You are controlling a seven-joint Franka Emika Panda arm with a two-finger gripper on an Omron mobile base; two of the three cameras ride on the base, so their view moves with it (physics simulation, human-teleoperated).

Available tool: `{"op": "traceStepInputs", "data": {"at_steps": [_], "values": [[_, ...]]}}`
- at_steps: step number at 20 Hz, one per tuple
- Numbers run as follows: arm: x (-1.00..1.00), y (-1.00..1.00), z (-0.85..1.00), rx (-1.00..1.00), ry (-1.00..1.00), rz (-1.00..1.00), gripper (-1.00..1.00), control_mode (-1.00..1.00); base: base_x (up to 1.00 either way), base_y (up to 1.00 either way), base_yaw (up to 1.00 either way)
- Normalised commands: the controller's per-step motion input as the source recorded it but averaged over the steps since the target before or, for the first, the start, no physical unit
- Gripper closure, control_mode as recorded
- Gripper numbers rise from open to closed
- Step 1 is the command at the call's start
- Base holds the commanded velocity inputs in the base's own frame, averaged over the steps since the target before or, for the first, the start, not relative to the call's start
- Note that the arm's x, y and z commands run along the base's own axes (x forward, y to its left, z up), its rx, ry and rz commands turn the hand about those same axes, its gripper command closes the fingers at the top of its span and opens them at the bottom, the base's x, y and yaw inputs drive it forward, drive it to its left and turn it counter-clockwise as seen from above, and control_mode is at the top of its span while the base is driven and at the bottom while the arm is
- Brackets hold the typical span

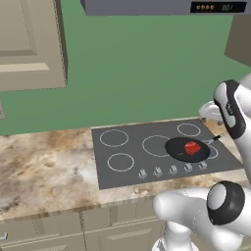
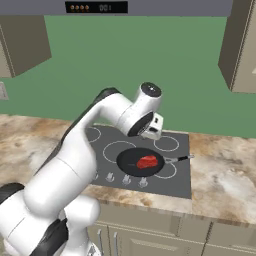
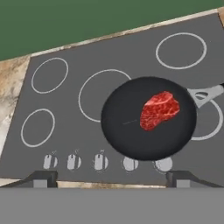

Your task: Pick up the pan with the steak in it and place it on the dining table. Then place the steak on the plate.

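Still at the pickup: end effector (image 3: 112,179) wide open, empty, above the round black frying pan (image 3: 148,118) holding red raw steak (image 3: 159,110); next, grab the handle at 3 o'clock.

- The pan (image 3: 131,131) looks matt black, smooth, with a grey metal-looking handle bracket.
- The steak (image 3: 159,110) is raw red, marbled, slightly glossy.
- The cooktop (image 3: 65,127) is smooth dark grey glass.
- The worktop (image 1: 44,166) is beige marbled stone.

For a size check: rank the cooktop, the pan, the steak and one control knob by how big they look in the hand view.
1. cooktop
2. pan
3. steak
4. knob, smallest, far below the steak.
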Motion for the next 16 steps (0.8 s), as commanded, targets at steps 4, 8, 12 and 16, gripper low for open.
{"op": "traceStepInputs", "data": {"at_steps": [4, 8, 12, 16], "values": [[0.41, -0.77, -0.27, 0.09, -0.01, -0.2, -1.0, -1.0, 0.0, 0.0, 0.0], [0.41, -0.68, -0.26, 0.07, -0.02, -0.23, -1.0, -1.0, 0.0, 0.0, 0.0], [0.44, -0.3, -0.24, 0.01, -0.01, -0.3, -1.0, -1.0, 0.0, 0.0, 0.0], [0.26, -0.01, -0.34, -0.04, -0.01, -0.35, -1.0, -1.0, 0.0, 0.0, 0.0]]}}
